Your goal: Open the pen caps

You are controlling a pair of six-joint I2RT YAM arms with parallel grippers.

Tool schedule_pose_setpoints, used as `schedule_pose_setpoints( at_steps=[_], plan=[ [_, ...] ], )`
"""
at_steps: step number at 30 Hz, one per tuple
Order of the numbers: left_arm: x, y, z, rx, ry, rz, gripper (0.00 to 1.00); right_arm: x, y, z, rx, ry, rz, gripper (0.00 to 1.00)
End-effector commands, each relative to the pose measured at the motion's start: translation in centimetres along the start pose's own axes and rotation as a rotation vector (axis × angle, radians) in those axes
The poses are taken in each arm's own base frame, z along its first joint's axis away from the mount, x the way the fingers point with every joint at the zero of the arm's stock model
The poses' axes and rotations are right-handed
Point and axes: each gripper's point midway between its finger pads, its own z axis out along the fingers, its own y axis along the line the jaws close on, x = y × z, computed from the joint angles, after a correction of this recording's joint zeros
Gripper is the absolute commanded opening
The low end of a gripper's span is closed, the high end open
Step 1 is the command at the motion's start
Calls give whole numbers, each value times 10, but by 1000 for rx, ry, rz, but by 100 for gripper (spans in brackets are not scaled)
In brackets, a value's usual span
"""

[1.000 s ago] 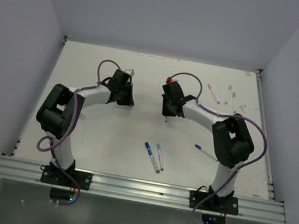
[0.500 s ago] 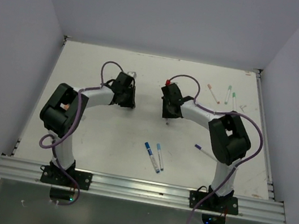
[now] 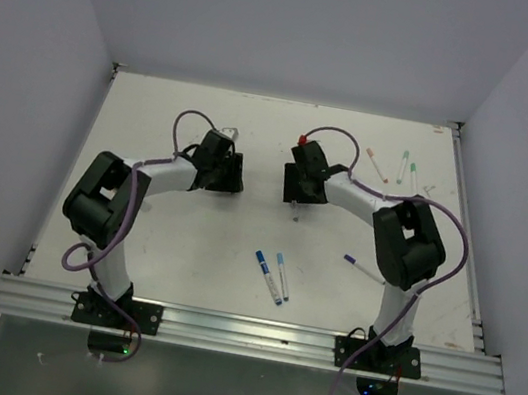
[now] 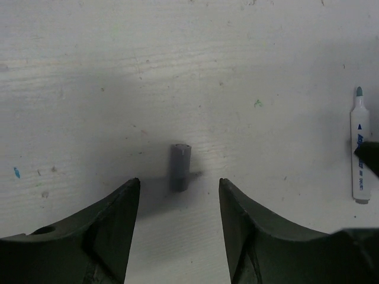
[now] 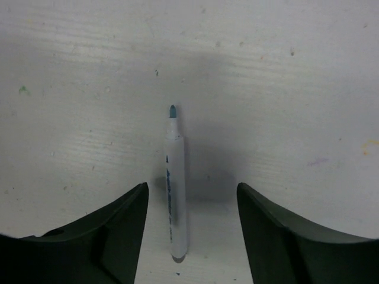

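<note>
The left gripper [image 4: 178, 195] is released, jaws spread and holding nothing. A small stubby grey-looking plastic cap [image 4: 179, 167] stands on its end on the scuffed white table [image 4: 71, 71] between the fingertips, touching neither. The right gripper [image 5: 192, 189] is likewise released. A slim white-barrelled marker pen [image 5: 174, 195] lies on the table between its jaws, bare teal nib pointing away from the wrist. This pen counts as opened, so the step in hand is judged to be clearing both arms from the separated parts. Raise each gripper straight up before any sideways travel, so that no finger sweeps the cap or rolls the barrel. The cap is a light cylinder and will probably topple at a slight touch. Hold the jaws spread during the lift. In the top view the two grippers face each other closely at mid-table, so draw them apart rather than across one another. Then select the next item. A dark blue-ended pen [image 3: 268, 277] and a light blue-ended pen [image 3: 282, 275] lie side by side near the centre. A purple-ended pen [image 3: 364, 268] lies beside the right arm, and an orange-ended pen [image 3: 377, 165] and a green-ended pen [image 3: 403, 166] lie at the far right. Whether their caps are seated cannot be told at this size.
</note>
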Motion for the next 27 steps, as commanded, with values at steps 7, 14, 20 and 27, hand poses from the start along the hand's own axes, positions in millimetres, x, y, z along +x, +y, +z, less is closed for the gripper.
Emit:
schedule_pose_setpoints(
  at_steps=[7, 14, 20, 27],
  plan=[
    [-24, -16, -47, 73, -142, -8, 72, -118, -101, -43, 62, -169, 158, 84],
    [-46, -46, -85, 252, -287, -1, 75, -147, -181, -16, 175, -128, 193, 87],
    [-36, -55, -95, 335, -302, -20, 74, -150, -209, 17, 166, -78, 223, 87],
    [-31, -59, -97, 363, -276, 11, 72, -141, -221, 45, 150, -52, 252, 85]
  ],
)
